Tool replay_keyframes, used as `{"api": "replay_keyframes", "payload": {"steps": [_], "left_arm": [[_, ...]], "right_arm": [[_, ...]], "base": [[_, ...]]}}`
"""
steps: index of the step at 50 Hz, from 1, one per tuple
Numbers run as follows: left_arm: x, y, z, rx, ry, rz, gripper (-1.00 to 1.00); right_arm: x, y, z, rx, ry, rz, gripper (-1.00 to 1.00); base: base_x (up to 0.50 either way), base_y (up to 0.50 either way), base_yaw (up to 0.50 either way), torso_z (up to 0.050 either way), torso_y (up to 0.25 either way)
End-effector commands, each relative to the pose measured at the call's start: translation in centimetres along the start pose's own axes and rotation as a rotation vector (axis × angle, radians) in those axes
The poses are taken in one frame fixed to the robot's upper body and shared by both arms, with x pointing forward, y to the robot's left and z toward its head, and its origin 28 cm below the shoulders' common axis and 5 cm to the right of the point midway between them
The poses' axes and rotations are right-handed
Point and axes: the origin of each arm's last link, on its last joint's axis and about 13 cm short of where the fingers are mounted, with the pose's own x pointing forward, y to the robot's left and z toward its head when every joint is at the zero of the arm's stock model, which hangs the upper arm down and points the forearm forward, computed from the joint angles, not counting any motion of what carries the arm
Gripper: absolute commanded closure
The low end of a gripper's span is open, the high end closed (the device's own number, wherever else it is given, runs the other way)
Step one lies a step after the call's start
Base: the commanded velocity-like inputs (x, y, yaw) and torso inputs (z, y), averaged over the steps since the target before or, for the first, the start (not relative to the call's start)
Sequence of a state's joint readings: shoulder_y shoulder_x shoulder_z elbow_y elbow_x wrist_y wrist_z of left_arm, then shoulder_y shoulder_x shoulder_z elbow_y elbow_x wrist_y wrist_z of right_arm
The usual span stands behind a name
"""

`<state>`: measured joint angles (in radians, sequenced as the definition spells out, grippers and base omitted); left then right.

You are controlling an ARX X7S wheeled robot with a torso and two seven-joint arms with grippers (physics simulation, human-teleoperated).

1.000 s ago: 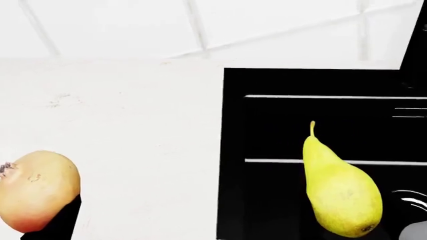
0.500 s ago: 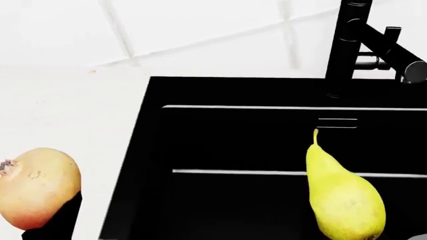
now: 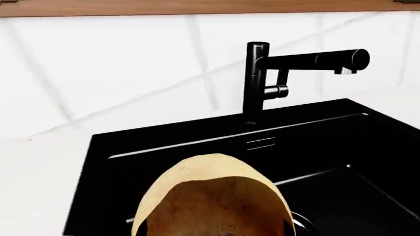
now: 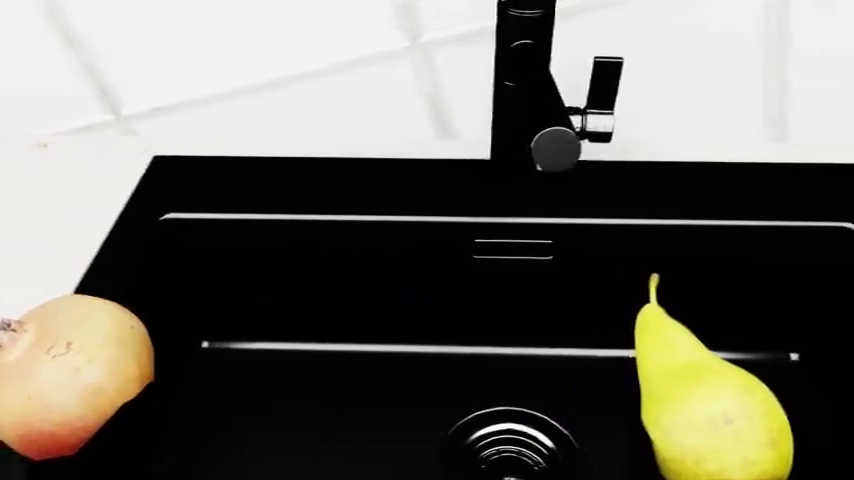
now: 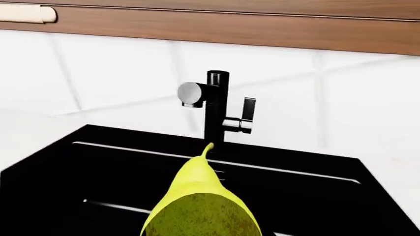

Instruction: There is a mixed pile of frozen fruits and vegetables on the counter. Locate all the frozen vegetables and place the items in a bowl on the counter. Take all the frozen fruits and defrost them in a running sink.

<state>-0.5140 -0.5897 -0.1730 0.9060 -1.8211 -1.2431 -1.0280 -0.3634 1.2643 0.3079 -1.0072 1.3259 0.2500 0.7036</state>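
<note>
The rounder tan-yellow fruit [image 4: 67, 375] hangs at the left of the head view, over the left edge of the black sink [image 4: 400, 290]. It fills the near part of the left wrist view [image 3: 213, 201] and hides my left gripper's fingers, which hold it. The yellow pear [image 4: 707, 410] hangs above the basin's right part, narrow top pointing away. It fills the near part of the right wrist view [image 5: 200, 206] and hides my right gripper's fingers, which hold it. The eggplant and the bowl are out of view.
The ringed drain [image 4: 511, 440] lies at the basin's middle. The black faucet [image 4: 523, 80] with its lever [image 4: 605, 85] stands behind the sink, and no water shows at its spout [image 3: 351, 59]. White counter [image 4: 54, 220] lies left of the sink, with a tiled wall behind.
The head view has swung to the right: the sink slid left in the picture, and the faucet and drain are now centred. Both fruits kept their places in the view.
</note>
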Motion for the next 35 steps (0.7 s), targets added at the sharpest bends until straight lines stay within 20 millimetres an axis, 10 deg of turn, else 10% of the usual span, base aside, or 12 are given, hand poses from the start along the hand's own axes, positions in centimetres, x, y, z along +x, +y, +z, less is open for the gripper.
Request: {"api": "replay_keyframes", "payload": {"steps": [1, 35], "left_arm": [[-0.7, 0.6, 0.3, -0.048, -0.040, 0.011, 1.00], [0.7, 0.8, -0.4, -0.060, -0.027, 0.054, 1.00]], "right_arm": [[0.1, -0.4, 0.2, -0.043, -0.044, -0.007, 1.00], [0.6, 0.3, -0.3, -0.071, -0.037, 0.031, 1.00]], "base": [[0.02, -0.50, 0.00, 0.000, 0.000], [0.33, -0.23, 0.00, 0.000, 0.001]]}}
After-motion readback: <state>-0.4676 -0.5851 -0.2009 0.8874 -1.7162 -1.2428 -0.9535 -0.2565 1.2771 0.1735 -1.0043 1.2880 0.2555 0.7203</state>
